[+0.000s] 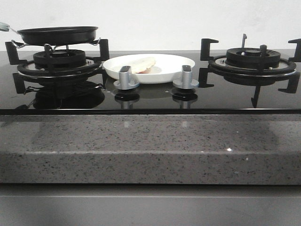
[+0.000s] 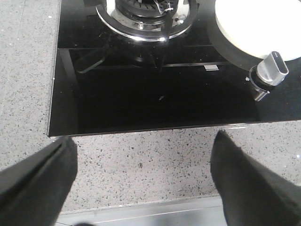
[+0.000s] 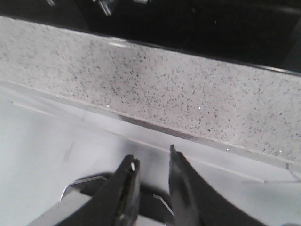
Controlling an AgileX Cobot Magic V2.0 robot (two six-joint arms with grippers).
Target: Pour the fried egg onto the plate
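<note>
1 egg (image 1: 141, 64) on the plate (image 1: 176, 70), lying toward the plate's left side: pale cream, flat, floppy, a little tan along the edge, one flap folded up slightly. Plate plain white, glossy, shallow, with a raised rim, sitting on the black glass hob (image 1: 225, 96) between the 2 burners, just behind 2 silver knobs (image 1: 125, 76). Seen also as a white curve in the left wrist view (image 2: 254, 23), next to 1 knob (image 2: 273, 70).

Black pan (image 1: 57, 34) resting on the left grate (image 1: 56, 63), level, with nothing visible inside from this angle; handle running off the left edge. Right burner (image 1: 252, 59) bare.

Hob glass dark and mirror-like, doubling the knobs and the grates. In front, a grey speckled stone bench (image 1: 150, 148) with a thick front edge, then a smooth grey panel below. Behind, a plain white wall (image 1: 155, 19).

Left gripper (image 2: 141, 188) spread wide, 2 black fingers (image 2: 37, 183) far apart, holding nothing, hanging above the bench edge near the hob's front left corner. Right gripper (image 3: 153, 174) nearly closed, only a narrow slit between the fingers (image 3: 124, 188), nothing in it, above the pale surface below the bench front.
</note>
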